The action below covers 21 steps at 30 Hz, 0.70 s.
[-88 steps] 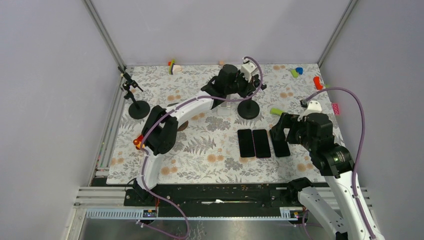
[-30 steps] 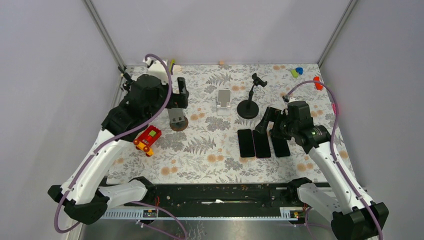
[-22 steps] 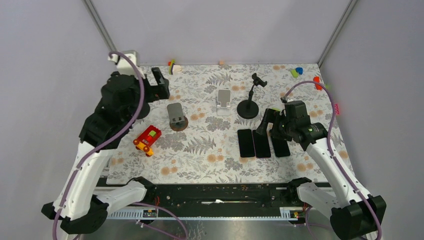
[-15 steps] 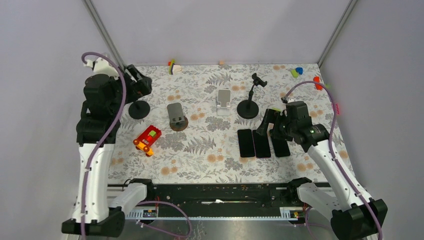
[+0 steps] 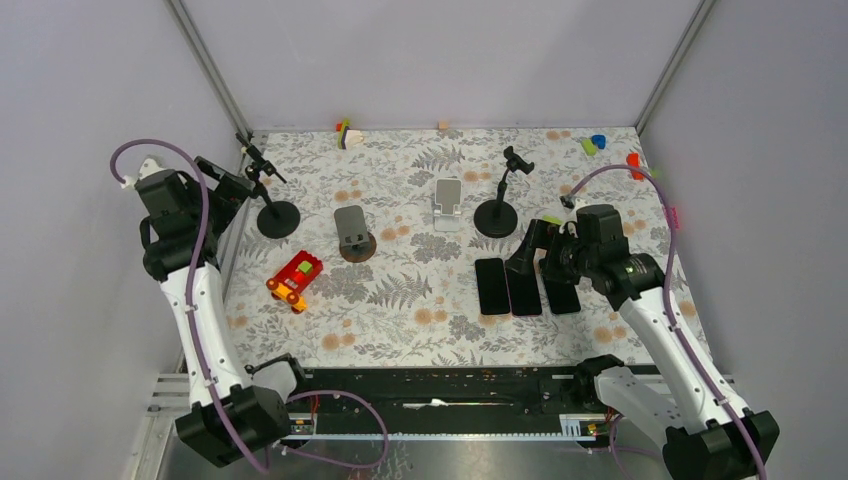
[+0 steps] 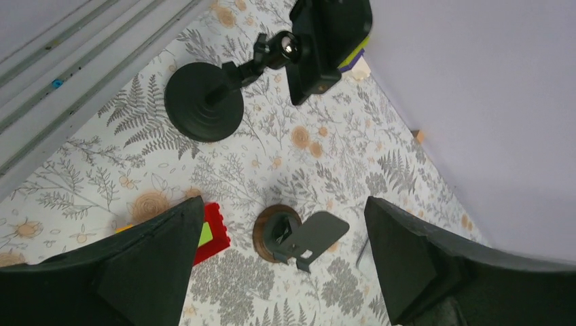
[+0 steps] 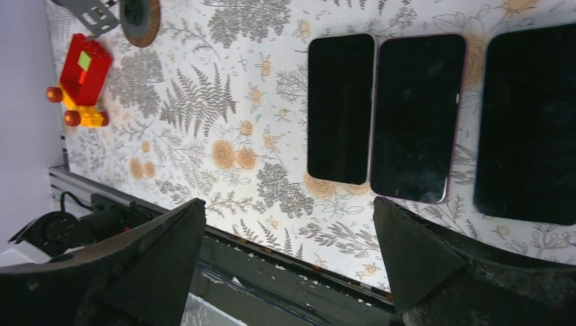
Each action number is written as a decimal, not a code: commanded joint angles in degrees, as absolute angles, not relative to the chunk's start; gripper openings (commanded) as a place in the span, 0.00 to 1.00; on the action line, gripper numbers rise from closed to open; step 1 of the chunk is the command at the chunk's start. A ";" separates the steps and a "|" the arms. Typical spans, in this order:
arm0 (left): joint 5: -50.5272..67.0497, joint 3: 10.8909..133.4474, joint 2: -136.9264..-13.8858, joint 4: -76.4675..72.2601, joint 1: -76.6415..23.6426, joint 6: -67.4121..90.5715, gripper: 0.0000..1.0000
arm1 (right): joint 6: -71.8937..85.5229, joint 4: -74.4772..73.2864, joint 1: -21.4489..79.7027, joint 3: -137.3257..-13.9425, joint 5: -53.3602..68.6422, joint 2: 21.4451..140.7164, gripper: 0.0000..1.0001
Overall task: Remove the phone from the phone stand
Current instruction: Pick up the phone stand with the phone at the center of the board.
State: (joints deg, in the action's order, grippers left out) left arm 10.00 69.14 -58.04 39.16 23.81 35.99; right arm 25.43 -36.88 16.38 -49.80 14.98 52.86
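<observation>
Three dark phones point(image 5: 490, 285) point(image 5: 522, 287) point(image 5: 563, 297) lie flat side by side on the floral mat, and the right wrist view shows them too point(image 7: 341, 109) point(image 7: 418, 115) point(image 7: 526, 122). My right gripper point(image 5: 535, 252) point(image 7: 289, 202) hangs open just above them, holding nothing. My left gripper point(image 5: 224, 186) point(image 6: 283, 204) is open and empty at the mat's far left edge, beside the left black clamp stand point(image 5: 276, 217) point(image 6: 204, 102). The grey stand point(image 5: 350, 230) point(image 6: 309, 234), the white stand point(image 5: 448, 200) and the right black clamp stand point(image 5: 497, 215) all hold no phone.
A red toy car point(image 5: 294, 277) point(image 7: 80, 71) lies on the mat in front of the grey stand. Small coloured blocks point(image 5: 343, 131) point(image 5: 592, 144) sit along the back edge and the right edge. Grey walls enclose the mat on three sides. A metal rail point(image 5: 215, 290) runs along its left side.
My left arm has swung from the middle of the mat out to the far left edge, gripper now open. The right arm has hardly moved above the phones.
</observation>
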 commanded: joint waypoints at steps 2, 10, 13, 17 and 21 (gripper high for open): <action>17.10 66.25 -60.71 26.96 26.19 35.08 0.93 | 26.61 -35.08 16.26 -49.37 19.63 49.94 1.00; 10.19 70.33 -67.08 27.93 26.32 22.34 0.99 | 25.20 -35.09 16.26 -49.18 22.31 48.57 1.00; 6.46 70.49 -67.00 29.76 26.45 19.29 0.99 | 24.58 -34.98 16.27 -48.83 22.67 48.46 1.00; 10.31 66.83 -63.74 25.17 26.45 18.04 0.99 | 23.72 -35.07 16.26 -48.40 23.06 48.83 0.99; 9.77 64.91 -63.34 24.54 26.45 19.66 0.99 | 23.41 -34.21 16.26 -47.87 23.83 48.98 1.00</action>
State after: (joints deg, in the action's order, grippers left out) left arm 10.04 66.08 -65.19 29.12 26.15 20.40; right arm 24.82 -36.47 16.38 -48.31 21.61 49.23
